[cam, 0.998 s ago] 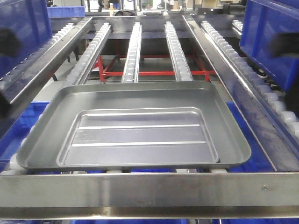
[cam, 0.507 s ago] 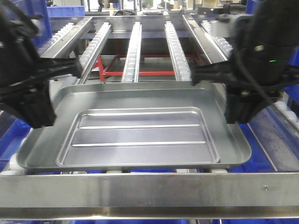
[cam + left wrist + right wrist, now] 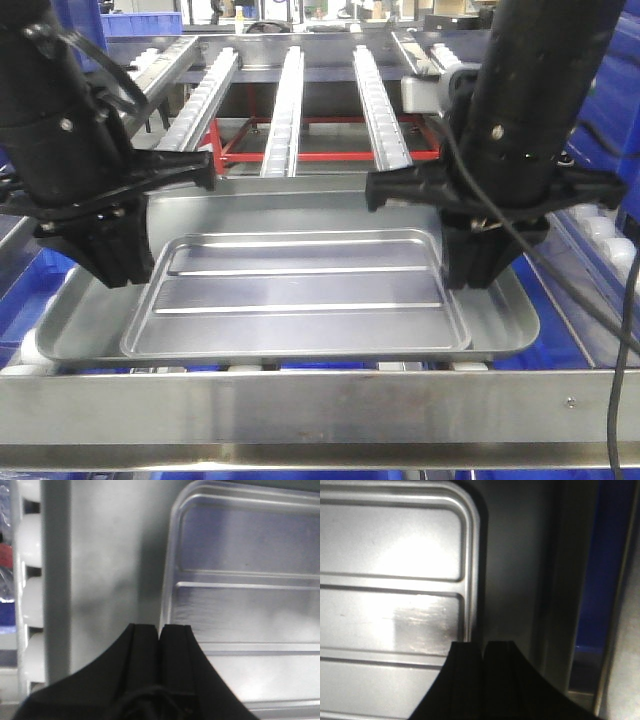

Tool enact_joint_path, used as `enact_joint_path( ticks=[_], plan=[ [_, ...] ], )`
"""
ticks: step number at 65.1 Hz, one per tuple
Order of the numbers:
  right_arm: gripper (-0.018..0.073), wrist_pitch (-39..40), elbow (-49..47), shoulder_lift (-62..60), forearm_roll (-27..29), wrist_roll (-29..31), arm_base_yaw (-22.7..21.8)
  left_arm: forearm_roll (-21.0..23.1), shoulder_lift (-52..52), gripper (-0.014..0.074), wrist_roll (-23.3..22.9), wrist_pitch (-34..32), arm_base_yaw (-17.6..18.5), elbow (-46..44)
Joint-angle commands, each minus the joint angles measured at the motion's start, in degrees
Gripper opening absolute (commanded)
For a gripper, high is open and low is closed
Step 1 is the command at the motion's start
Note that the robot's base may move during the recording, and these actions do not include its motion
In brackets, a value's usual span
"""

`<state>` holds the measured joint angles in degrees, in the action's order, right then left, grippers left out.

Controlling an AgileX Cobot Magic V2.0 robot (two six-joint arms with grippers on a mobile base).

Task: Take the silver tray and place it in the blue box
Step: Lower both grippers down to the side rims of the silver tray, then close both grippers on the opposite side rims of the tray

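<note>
Front view: the silver tray [image 3: 300, 290] lies flat on the roller rails [image 3: 284, 100], with the left claw [image 3: 115, 272] low over its left side and the right claw [image 3: 472, 275] over its right. Left wrist view: the fingers [image 3: 145, 645] are pressed together, gripping nothing, above the tray's sloped wall. Right wrist view: likewise closed and empty.

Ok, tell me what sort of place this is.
Probably a factory or warehouse handling line: long steel roller tracks run away from the camera, a silver tray sits on them, and blue plastic crates stand around.
</note>
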<state>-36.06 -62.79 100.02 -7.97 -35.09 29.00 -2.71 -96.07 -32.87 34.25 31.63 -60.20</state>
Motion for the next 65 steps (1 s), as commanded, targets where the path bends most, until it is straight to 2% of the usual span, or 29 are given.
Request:
enact_joint_path(
  ticks=[1,12,16,21,27,31,65],
  plan=[
    [0.0078,2.4,-1.8,-2.0,-0.3,0.7,0.0,-1.3,2.0,-0.0096,-1.2,-2.5,0.7,-1.9],
    [0.0084,2.9,-1.8,-2.0,-0.3,0.7,0.0,-1.5,2.0,-0.0087,-1.0,-1.6,0.7,-1.9],
    [0.0118,3.3,-1.8,-2.0,-0.3,0.7,0.0,-1.8,2.0,-0.0060,-1.0,-2.3,0.7,-1.9],
    [0.0209,3.2,-1.8,-2.0,-0.3,1.3,0.0,-1.3,2.0,0.0017,-0.9,-2.8,0.9,-1.9],
    [0.0339,3.2,-1.8,-1.9,-0.3,1.3,0.0,0.3,2.0,0.0173,-0.9,-2.7,0.9,-1.9],
    [0.0372,3.5,-1.8,-1.8,-0.3,1.3,0.0,0.6,1.9,0.0218,-0.9,-2.9,0.9,-1.9],
    [0.0374,5.2,-1.8,0.8,-0.3,1.3,-0.2,0.0,-1.7,0.0217,-0.9,-3.0,2.0,-1.9]
  ],
)
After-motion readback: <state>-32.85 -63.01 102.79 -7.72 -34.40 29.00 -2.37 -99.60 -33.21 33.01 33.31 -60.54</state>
